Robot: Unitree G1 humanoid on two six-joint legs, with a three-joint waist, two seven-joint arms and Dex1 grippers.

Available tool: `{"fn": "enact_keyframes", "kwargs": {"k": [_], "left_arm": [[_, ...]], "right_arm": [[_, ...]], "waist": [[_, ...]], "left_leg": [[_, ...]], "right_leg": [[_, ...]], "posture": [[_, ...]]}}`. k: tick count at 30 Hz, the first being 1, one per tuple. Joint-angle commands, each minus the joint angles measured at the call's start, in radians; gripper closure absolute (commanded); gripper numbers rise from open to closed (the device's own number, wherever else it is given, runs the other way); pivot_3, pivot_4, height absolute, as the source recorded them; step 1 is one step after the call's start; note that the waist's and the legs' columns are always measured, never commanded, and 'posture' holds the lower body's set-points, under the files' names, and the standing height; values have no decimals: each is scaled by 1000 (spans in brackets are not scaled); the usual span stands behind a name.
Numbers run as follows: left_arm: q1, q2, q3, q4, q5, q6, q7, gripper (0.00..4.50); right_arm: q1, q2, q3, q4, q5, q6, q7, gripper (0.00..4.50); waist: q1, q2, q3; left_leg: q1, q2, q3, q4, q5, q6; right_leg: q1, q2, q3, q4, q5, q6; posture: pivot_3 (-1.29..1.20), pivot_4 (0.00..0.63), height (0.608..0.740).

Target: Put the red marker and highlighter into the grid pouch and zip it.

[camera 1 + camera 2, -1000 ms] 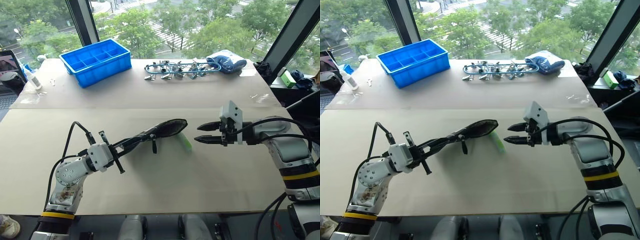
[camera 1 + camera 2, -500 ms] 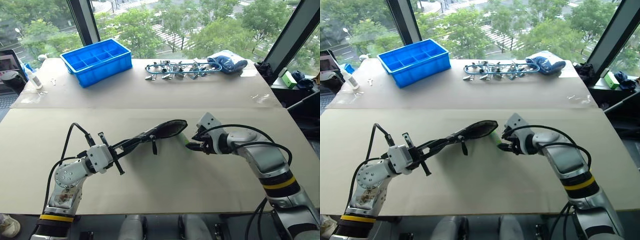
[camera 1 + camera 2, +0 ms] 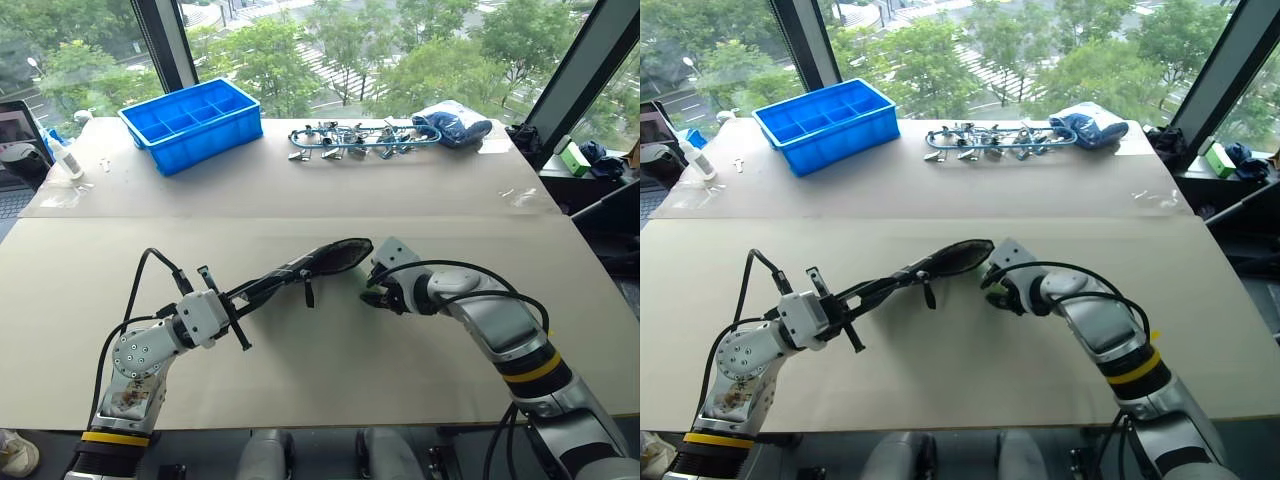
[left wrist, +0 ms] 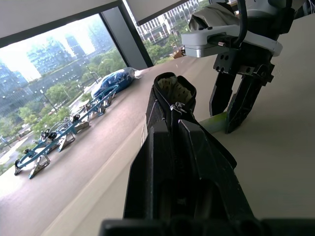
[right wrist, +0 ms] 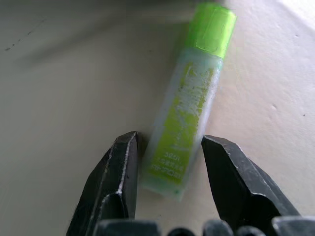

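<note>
A: What is the right gripper (image 5: pixel 170 162) doing now?

B: A second ago it hung about half open, well off to the side of the grid pouch (image 3: pixel 310 265); it has since come down with its fingers still about as far apart around the highlighter (image 5: pixel 189 103), one on each side, not yet clamped.

A: So the pick-up is starting?

B: I judge so. The highlighter lies on the table (image 3: pixel 400 380) just beside the pouch's open mouth.

A: And the left gripper (image 3: pixel 235 305)?

B: Clamped on the pouch, holding it up.
</note>
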Motion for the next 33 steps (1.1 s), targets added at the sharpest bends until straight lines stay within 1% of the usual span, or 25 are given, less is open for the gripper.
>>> {"fn": "enact_keyframes", "kwargs": {"k": [1, 6, 8, 11, 13, 15, 16, 18, 19, 21, 25, 28, 31, 33], "left_arm": [[-9, 0, 11, -36, -5, -8, 10, 4500], [-12, 0, 10, -38, -5, -7, 11, 4500], [-12, 0, 9, -38, -5, -8, 10, 4500], [-14, 1, 8, -36, -6, -8, 7, 4500], [-17, 1, 7, -33, -8, -8, 5, 4500], [-20, 1, 6, -28, -8, -9, 2, 4500], [-22, 1, 5, -26, -8, -9, 1, 4500], [-26, -2, 3, -22, -9, -9, 1, 4500], [-28, -4, 1, -22, -9, -8, 0, 4500], [-29, -6, -3, -23, -8, -8, 0, 4500], [-29, -6, -3, -21, -11, -9, -4, 4500], [-30, -6, -2, -21, -13, -8, -6, 4500], [-29, -7, -2, -22, -12, -7, -7, 4500], [-27, -8, -3, -26, -11, -7, -7, 4500]], "right_arm": [[-4, -21, -18, 19, -20, -12, -5, 3493], [-12, -61, -59, 27, -8, -27, 17, 3493], [-32, -105, -86, 61, -35, -86, 16, 3493], [-85, -185, -123, 159, -95, -200, -9, 3493], [-118, -254, -134, 213, -156, -337, -20, 3493], [-139, -297, -139, 230, -180, -431, -1, 3493], [-140, -312, -148, 221, -183, -506, 16, 3493], [-98, -361, -160, 153, -151, -642, 119, 3493], [-62, -395, -164, 98, -121, -698, 197, 3493], [-14, -442, -173, 27, -82, -751, 301, 3493], [-17, -455, -197, -13, -84, -845, 360, 3493], [-13, -465, -195, -66, -67, -834, 420, 3493], [-40, -429, -190, -57, -92, -848, 402, 3493], [-49, -425, -185, -42, -118, -869, 401, 3493]], "waist": [[0, 0, 0], [5, 0, 0], [7, 0, 0], [8, 0, 0], [8, 0, 0], [7, 0, 0], [7, 0, 0], [3, 0, 0], [3, 0, 0], [3, 0, 0], [0, 0, 0], [1, 0, 0], [2, 0, 0], [3, 0, 0]], "left_leg": [[0, 0, 0, 0, 0, 0], [0, -1, 0, 0, 0, 0], [-1, -1, 0, 0, 0, 0], [-1, -2, 1, 0, 0, 0], [-1, -3, 1, 0, 0, 0], [-2, -3, 3, 0, 0, 0], [-2, -2, 3, -1, 0, 0], [-1, -1, 4, -2, 0, 0], [-1, -1, 4, -1, 0, 0], [-1, -1, 3, -2, 0, 0], [-1, -1, 1, 0, 0, 1], [0, -1, 0, 0, 0, 1], [0, 0, 0, 0, 0, 1], [0, 0, 0, 0, 0, 1]], "right_leg": [[0, 0, 0, 0, 0, 0], [0, -1, 0, 0, 0, 0], [0, -1, 0, 0, 0, 0], [0, -2, 0, -1, 0, 1], [-1, -2, 1, -1, 0, 1], [-2, -1, 1, -1, 0, 1], [-2, -1, 1, -1, 0, 1], [-2, 0, 0, -2, 0, 1], [-1, 0, 0, -2, 0, 1], [-1, 0, 0, -3, 0, 1], [-1, -1, 2, -3, 1, 2], [0, -1, 2, -3, 1, 3], [0, -1, 2, -3, 1, 3], [0, -1, 2, -3, 1, 3]], "posture": [[0, 150, 740], [0, 150, 740], [0, 150, 740], [0, 150, 740], [0, 150, 740], [0, 150, 740], [0, 150, 740], [0, 150, 740], [0, 150, 740], [0, 150, 740], [0, 150, 740], [0, 150, 740], [0, 150, 740], [0, 150, 740]]}}
